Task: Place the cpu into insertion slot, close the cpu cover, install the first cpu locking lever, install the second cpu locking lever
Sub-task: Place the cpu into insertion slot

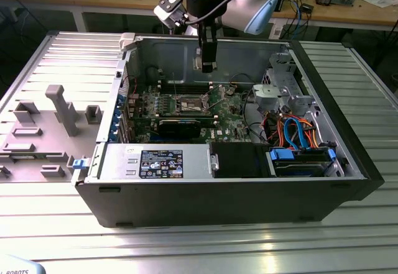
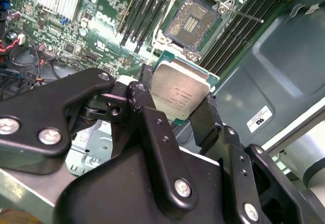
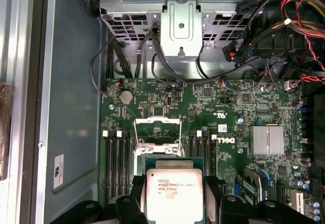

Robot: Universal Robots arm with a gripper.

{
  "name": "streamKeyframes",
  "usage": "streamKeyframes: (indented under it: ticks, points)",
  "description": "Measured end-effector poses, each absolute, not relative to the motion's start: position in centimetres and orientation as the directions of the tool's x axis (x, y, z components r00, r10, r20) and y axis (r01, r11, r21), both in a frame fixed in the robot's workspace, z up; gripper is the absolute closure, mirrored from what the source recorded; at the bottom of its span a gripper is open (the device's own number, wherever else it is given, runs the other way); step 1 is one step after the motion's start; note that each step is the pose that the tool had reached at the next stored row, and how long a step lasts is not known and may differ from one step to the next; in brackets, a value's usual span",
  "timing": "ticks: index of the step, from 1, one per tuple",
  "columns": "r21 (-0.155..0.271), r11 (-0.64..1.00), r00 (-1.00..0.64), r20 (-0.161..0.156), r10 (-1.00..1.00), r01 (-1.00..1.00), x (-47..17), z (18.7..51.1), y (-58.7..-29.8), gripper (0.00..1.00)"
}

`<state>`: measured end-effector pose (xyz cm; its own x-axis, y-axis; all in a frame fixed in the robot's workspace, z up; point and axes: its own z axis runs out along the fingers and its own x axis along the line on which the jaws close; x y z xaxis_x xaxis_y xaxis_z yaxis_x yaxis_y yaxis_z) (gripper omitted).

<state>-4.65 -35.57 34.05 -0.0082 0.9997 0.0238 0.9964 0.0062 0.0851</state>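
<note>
My gripper (image 2: 177, 93) is shut on the cpu (image 2: 181, 89), a small square chip with a silver-grey top, held by its edges between the two black fingers (image 2: 204, 120). In the first wrist view the cpu (image 3: 174, 192) hangs just short of the insertion slot (image 3: 163, 158), whose near part it hides. The cpu cover (image 3: 157, 131), a silvery frame with a window, stands swung open at the slot's far side. In the second wrist view the insertion slot (image 2: 195, 23) lies bare, with a thin lever rod (image 2: 245, 15) beside it. In the exterior view the gripper (image 1: 208, 61) hovers above the green motherboard (image 1: 227, 115).
The motherboard lies inside an open dark computer case (image 1: 224, 193). Black memory slots (image 3: 116, 158) flank the socket on both sides. A finned heat sink (image 3: 267, 140), a drive cage (image 1: 277, 91) and orange and blue cables (image 1: 298, 131) stand nearby. A grey fixture (image 1: 59, 109) stands outside the case.
</note>
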Motion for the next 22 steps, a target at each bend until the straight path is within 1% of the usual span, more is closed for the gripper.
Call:
streamKeyframes:
  ticks: [22]
  points:
    - [0.085,0.006,-0.008,0.024,1.0,0.996,-6.4,33.8,-35.5,0.46]
